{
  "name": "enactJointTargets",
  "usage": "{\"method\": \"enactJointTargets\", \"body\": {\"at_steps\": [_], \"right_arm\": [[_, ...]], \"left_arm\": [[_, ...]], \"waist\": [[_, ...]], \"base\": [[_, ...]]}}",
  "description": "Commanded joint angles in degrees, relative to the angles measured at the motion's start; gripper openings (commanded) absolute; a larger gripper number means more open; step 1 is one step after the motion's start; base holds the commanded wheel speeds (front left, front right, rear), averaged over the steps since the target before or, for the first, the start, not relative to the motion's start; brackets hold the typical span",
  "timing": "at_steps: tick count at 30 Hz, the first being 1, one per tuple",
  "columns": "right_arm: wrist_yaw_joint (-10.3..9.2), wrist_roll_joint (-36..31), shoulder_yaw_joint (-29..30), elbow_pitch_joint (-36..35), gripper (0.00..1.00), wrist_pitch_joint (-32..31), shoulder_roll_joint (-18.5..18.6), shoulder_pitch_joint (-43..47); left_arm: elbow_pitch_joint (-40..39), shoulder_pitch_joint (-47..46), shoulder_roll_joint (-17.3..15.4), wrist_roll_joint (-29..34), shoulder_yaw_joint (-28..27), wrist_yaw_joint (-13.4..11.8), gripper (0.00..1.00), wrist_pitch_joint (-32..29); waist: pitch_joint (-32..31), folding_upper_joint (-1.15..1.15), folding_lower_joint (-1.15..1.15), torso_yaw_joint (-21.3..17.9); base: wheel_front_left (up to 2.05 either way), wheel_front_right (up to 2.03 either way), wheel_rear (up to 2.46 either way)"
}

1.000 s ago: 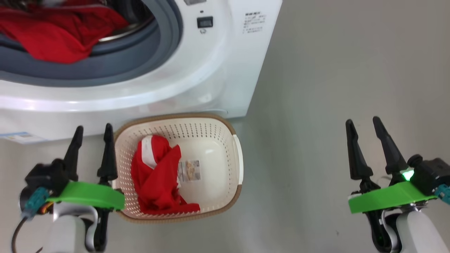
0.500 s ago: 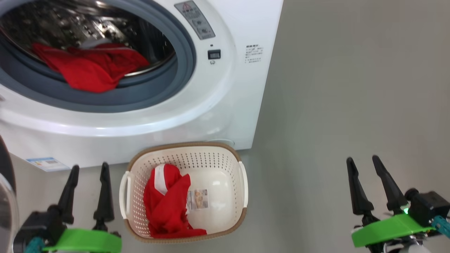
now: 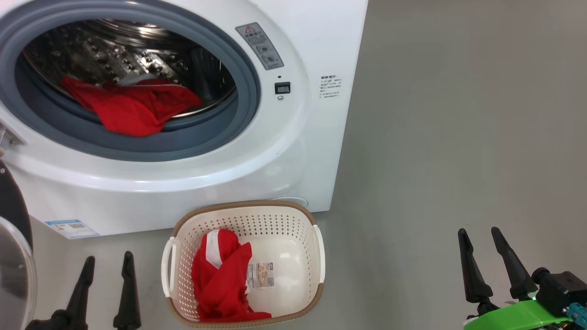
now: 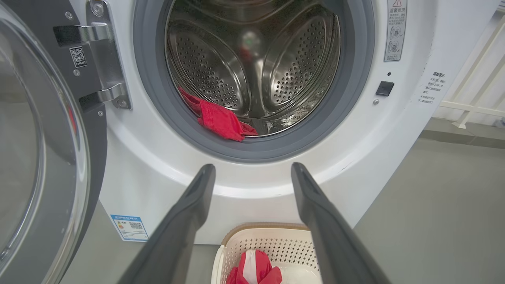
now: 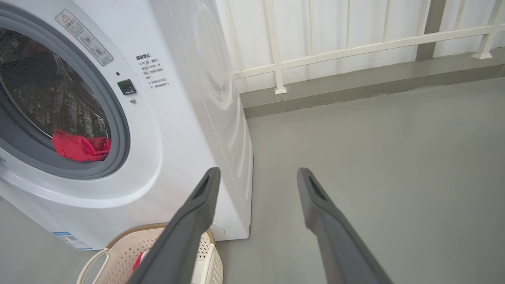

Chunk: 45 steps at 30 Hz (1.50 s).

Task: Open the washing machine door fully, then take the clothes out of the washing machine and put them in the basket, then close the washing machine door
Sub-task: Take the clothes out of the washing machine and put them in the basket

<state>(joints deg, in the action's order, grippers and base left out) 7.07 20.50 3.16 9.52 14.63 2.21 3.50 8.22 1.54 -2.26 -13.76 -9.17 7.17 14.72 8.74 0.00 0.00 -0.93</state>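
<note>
The white washing machine [image 3: 302, 151] stands with its door [image 4: 39, 150] swung open to the left. Red clothes [image 3: 130, 107] lie in the steel drum, draped over the grey-blue ring. One red and white garment [image 3: 222, 282] lies in the cream basket [image 3: 316, 256] on the floor in front of the machine. My left gripper [image 3: 106, 263] is open and empty, just left of the basket. My right gripper [image 3: 480, 240] is open and empty over bare floor, far right of the basket. In the left wrist view the drum clothes [image 4: 219, 118] lie beyond the fingers [image 4: 197, 197].
Grey floor [image 3: 458, 137] spreads to the right of the machine. A white railing [image 5: 355, 47] and a low kerb run along the back. A blue label [image 3: 71, 228] sits low on the machine's front.
The head camera has tilted up: the machine opening now shows in full and the basket and both grippers sit lower in the picture. Both grippers stay open.
</note>
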Motion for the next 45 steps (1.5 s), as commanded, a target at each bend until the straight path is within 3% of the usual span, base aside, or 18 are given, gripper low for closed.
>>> {"method": "enactJointTargets", "body": {"at_steps": [1, 10, 21, 40, 45], "right_arm": [[0.42, -0.22, -1.15, -1.47, 1.0, 0.37, 0.66, -0.55], [0.42, -0.2, -1.32, -1.73, 1.0, 0.37, 0.66, -2.04], [0.42, 0.37, -2.59, -2.51, 1.0, 0.37, 0.66, -6.37], [0.42, 3.74, -5.15, -3.51, 1.0, 0.37, 0.66, -15.08], [0.42, 4.53, -6.2, -3.67, 1.0, 0.37, 0.66, -16.26]], "left_arm": [[-1.78, -0.35, -0.63, -0.24, -2.08, 0.32, 1.0, 0.28], [-1.34, -2.42, -0.63, 0.92, -1.49, 0.32, 1.0, 0.28], [5.88, -15.54, -1.43, 10.04, 0.18, 0.24, 1.0, 0.28], [30.45, -49.13, -13.73, 19.63, 5.8, -6.17, 1.0, 0.28], [38.35, -57.03, -17.23, 21.61, 7.95, -9.1, 1.0, 0.28]], "waist": [[0.36, 0.0, 0.0, -0.15], [2.27, 0.0, 0.0, -0.3], [9.24, 0.0, 0.0, -0.76], [22.28, 0.0, 0.0, -6.3], [24.35, 0.0, 0.0, -7.95]], "base": [[0.0, 0.0, 0.0], [0.0, 0.0, 0.0], [0.0, 0.0, 0.0], [0.0, 0.0, 0.0], [0.0, 0.0, 0.0]]}}
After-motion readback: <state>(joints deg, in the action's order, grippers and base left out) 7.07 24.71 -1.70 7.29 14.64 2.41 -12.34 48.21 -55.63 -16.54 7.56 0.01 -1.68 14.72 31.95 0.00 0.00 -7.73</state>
